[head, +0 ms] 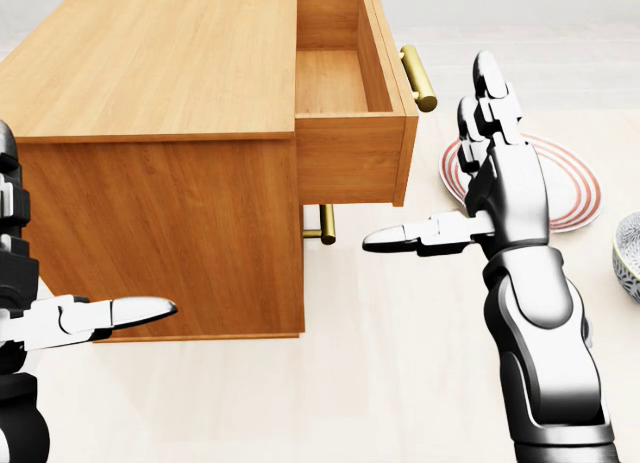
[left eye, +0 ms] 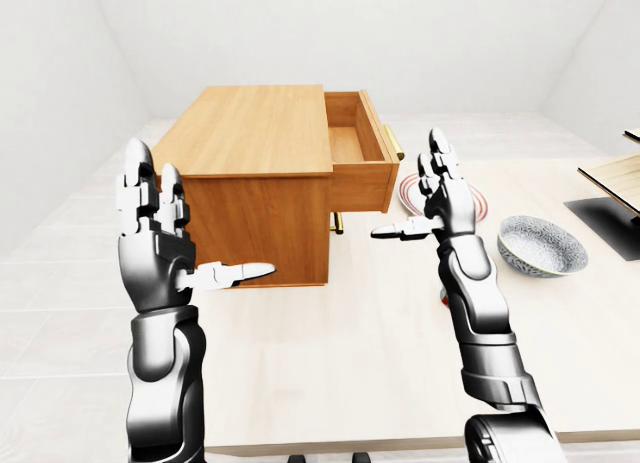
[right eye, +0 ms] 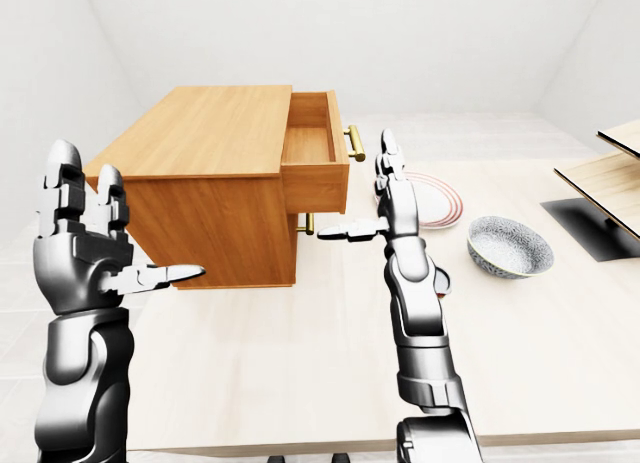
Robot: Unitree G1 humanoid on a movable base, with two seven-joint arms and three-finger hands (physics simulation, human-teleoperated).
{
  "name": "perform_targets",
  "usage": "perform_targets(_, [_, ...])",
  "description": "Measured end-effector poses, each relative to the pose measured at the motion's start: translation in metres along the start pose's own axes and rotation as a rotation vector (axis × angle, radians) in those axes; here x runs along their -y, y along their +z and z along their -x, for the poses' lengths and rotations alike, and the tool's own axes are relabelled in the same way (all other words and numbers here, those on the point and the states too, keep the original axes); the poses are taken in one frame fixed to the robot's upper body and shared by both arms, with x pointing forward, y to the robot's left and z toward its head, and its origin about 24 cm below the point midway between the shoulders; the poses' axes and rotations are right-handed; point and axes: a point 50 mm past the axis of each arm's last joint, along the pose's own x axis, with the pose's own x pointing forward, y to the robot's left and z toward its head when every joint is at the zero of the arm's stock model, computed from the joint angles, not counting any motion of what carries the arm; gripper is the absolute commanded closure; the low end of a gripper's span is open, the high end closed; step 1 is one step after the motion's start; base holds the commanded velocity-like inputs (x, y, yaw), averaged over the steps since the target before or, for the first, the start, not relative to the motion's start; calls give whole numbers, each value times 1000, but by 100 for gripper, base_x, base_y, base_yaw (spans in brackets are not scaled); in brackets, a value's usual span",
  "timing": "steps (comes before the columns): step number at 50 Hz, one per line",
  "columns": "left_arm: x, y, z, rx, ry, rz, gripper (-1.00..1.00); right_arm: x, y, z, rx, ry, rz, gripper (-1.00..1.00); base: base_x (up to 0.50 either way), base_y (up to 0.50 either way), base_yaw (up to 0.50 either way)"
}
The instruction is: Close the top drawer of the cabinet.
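Looking down over both arms, I see the cabinet (left eye: 250, 178) standing on the pale desk (left eye: 380, 353) toward its far left corner, its long axis running left to right across the left-eye view. Its top drawer (head: 345, 103) is pulled out and juts to the right, so the drawer's long axis follows the cabinet's, and its brass handle (head: 418, 77) sits on the face that points toward the right edge of the desk. I can see bare wood inside the drawer. A second brass handle (head: 325, 226) shows just below the open drawer on that same right-hand face.

My right hand (head: 500, 198) is raised just beside the drawer's handle end, apart from it, with its fingers (head: 490, 93) spread straight up and the thumb pointing left toward the cabinet; it has hold of nothing. My left hand (left eye: 155, 243) is raised at the cabinet's near left side, fingers likewise wide apart and upright, thumb pointing right, gripping nothing and touching nothing I can make out.

On the desk behind my right hand lies a red-ringed plate (head: 575, 188), partly hidden by the hand. Further toward the right edge sits a speckled grey bowl (left eye: 541, 246), well apart from the cabinet. At the far right edge I see a dark flat mat (left eye: 610, 223) with wooden boards (left eye: 615, 178) above it. I can read no writing, brand or label anywhere.
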Motion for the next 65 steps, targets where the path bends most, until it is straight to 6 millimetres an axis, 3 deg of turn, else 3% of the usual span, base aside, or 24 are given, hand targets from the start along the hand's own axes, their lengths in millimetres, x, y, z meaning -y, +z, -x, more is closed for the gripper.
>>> perform_targets(32, [0, -1, 0, -6, 0, 0, -100, -25, -18, -11, -86, 69, -35, -100, 0, 0, 0])
perform_targets(65, [0, -3, -1, -13, -3, 0, -100, -37, -29, -19, -144, 103, -45, -100, 0, 0, 0])
